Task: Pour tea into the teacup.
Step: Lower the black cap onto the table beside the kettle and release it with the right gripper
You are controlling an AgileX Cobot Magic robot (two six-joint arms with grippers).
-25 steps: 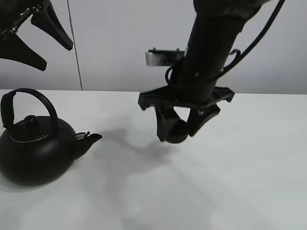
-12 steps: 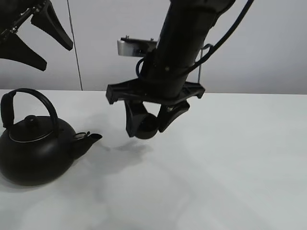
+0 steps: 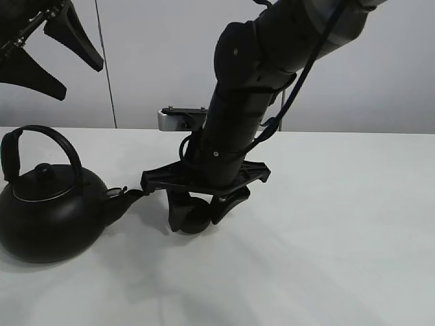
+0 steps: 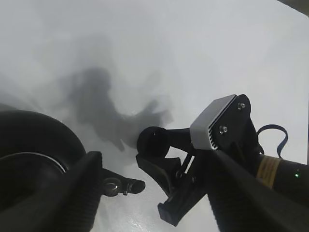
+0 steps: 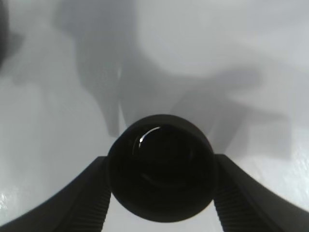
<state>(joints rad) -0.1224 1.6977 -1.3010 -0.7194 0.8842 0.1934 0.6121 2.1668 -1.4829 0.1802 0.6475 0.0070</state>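
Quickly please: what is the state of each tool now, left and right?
Left tool: open, holding nothing.
Right tool: closed on the teacup.

The kettle (image 3: 51, 217) at the tabletop's left edge is matte black with a thin pale ring round its lid, the teacup (image 5: 161, 169) is plain black with one white glint inside, the right gripper (image 3: 202, 216) is black, its camera housing (image 3: 178, 119) is silver-grey, and the tabletop (image 3: 340, 238) is plain white.
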